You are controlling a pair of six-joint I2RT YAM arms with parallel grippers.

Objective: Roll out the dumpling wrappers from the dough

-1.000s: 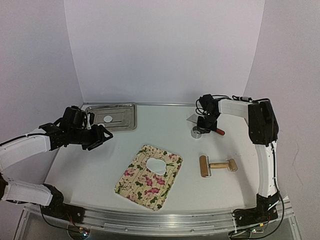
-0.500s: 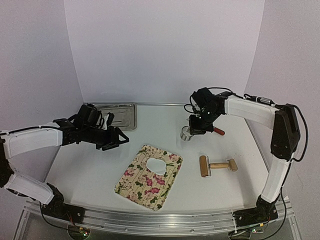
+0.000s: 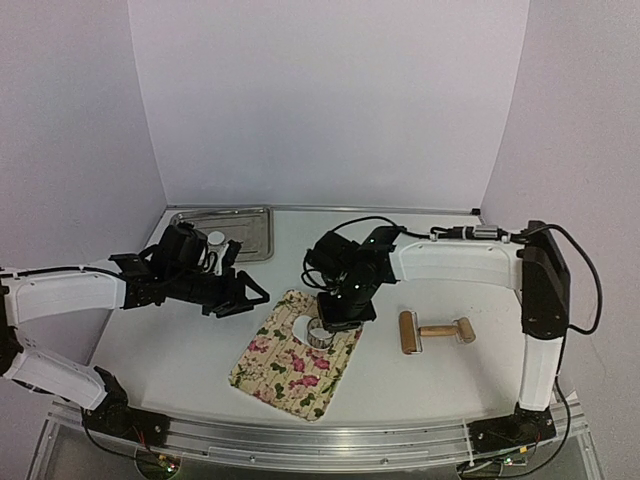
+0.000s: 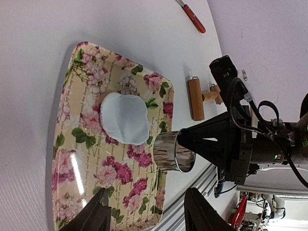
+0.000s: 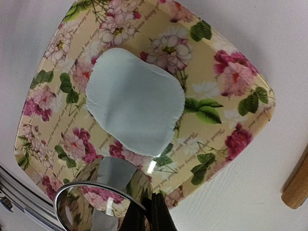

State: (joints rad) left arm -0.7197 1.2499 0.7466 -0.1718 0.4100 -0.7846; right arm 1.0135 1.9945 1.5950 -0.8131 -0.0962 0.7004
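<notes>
Three pale walls [image 3: 330, 100], white table [image 3: 200, 350]. Round dumpling wrapper [image 3: 216, 238] lies flat in metal tray [image 3: 255, 245], no long axis. Now left gripper [image 4: 147, 214] is spread; right gripper [image 5: 147, 215] pinches ring cutter [image 5: 96, 192].

a cream-yellow mat [image 3: 290, 372] printed with pink roses, green leaves and faint brown script carries a pale white sheet of dough [image 5: 134, 101] at its centre. above the mat, a mirror-bright silver ring cutter [image 4: 174, 151] (pink and green reflections on its wall). right of the mat, a tan wooden roller [image 3: 433, 331]. beyond the mat, a red-handled tool [image 4: 193, 18] and a grey steel tray [image 3: 250, 235] with one white dumpling wrapper [image 3: 215, 238].
</notes>
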